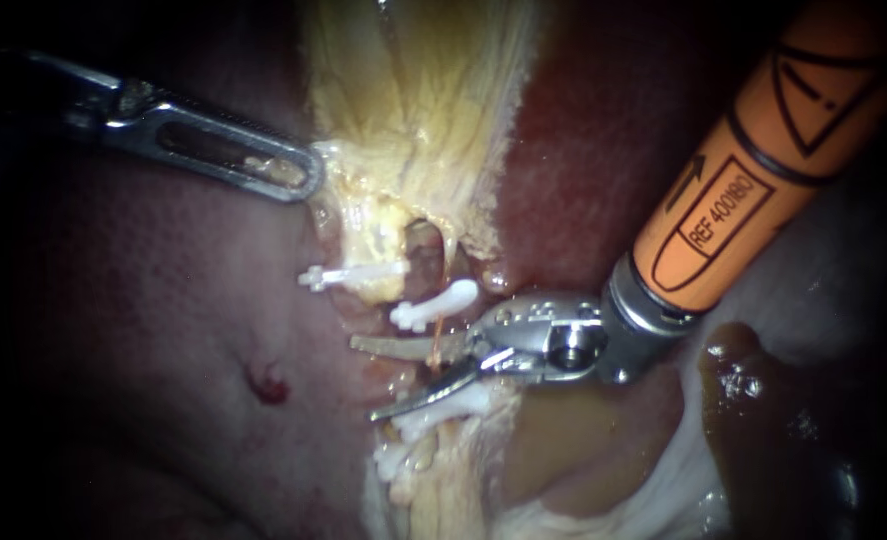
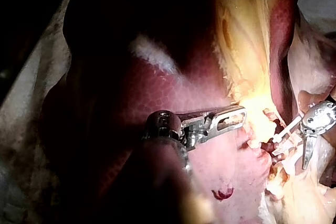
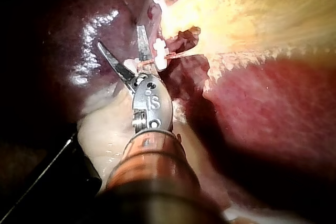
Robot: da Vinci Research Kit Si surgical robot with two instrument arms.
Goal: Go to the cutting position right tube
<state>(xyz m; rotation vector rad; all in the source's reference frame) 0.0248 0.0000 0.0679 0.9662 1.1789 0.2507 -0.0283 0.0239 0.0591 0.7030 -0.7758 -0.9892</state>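
The dark red liver (image 1: 163, 330) is overlain by the pale yellow, fibrous gallbladder (image 1: 413, 100), whose edge is clamped in the slotted steel jaws of the left instrument (image 1: 298, 172). The orange-sleeved right instrument (image 1: 363, 380) is held with its curved blades parted. Between white plastic clips (image 1: 433, 308) the thin orange right tube (image 1: 435, 345) is seen, running crosswise to the blades, inside their gap near the pivot.

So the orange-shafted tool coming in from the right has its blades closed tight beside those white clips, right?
Not quite. The right instrument has its blades open, not closed: the endoscope view shows a clear gap between them. They do lie beside the white clips.
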